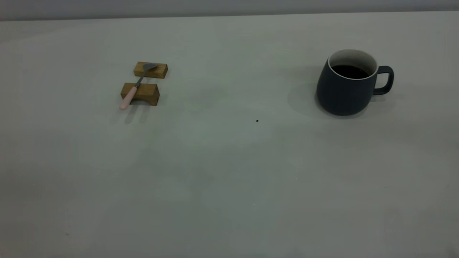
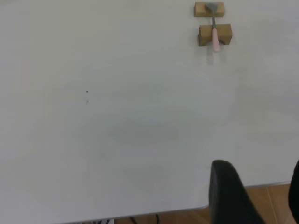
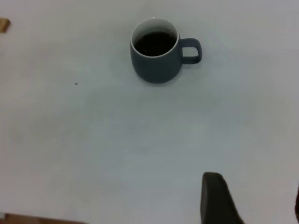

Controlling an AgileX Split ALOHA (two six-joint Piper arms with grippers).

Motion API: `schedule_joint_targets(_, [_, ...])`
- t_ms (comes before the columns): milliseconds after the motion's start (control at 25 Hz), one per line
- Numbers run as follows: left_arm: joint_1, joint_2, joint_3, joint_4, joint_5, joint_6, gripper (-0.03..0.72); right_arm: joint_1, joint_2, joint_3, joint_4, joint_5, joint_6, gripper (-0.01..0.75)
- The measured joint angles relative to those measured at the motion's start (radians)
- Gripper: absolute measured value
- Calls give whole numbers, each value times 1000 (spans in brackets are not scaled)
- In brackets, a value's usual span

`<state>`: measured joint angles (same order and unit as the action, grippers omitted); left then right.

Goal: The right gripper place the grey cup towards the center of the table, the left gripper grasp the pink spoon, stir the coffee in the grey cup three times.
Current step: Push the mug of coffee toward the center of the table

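A: How much of the task can be counted as done?

B: None of it, by the look of things. The grey cup (image 1: 347,86) is seen standing upright toward the right edge of the table (image 1: 229,172), in the far half, well apart from the middle. Its handle is turned toward that right edge. It is not held by anything.

A: And the coffee?

B: The coffee (image 1: 349,71) is seen lying flat and dark inside the cup, with nothing dipped in it.

A: Where is the pink spoon found?

B: The pink spoon (image 1: 134,89) is laid across two wooden blocks (image 1: 140,94) toward the left edge, also in the far half. Its bowl is rested on the farther block and its pink handle is carried over the nearer one, the tip jutting past it. It is untouched.

A: What is shown of the claws?

B: The left gripper (image 2: 254,196) is hung back over the near edge of the table, far from the spoon; its fingers are part open and nothing is held. The right gripper (image 3: 252,200) is likewise kept well short of the cup, part open and empty.

A: So what is left?

B: Everything, it is judged: the cup to be moved to the center, the spoon to be grasped, and three stirs to be made.
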<state>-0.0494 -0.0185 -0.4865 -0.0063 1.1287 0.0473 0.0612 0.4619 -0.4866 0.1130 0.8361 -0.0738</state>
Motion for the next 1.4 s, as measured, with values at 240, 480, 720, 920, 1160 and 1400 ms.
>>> schedule_joint_targets(240, [0,0,0,0,0,0,388,0,454,-39,64,-322,-247,438])
schedule_joint_targets(480, [0,0,0,0,1,0,388,0,904,-214,121,-500,-581,438])
schedule_joint_targets(720, [0,0,0,0,1,0,388,10,1293,-440,125,-513,-991,438])
schedule_joint_targets(920, [0,-1,0,0,1,0,388,-4,1567,-633,138,-463,-1281,438])
schedule_joint_targets(1160, [0,-1,0,0,1,0,388,-101,1733,-776,215,-367,-1530,438])
schedule_joint_targets(1400, [0,-1,0,0,1,0,388,-139,1830,-863,465,-357,-1872,438])
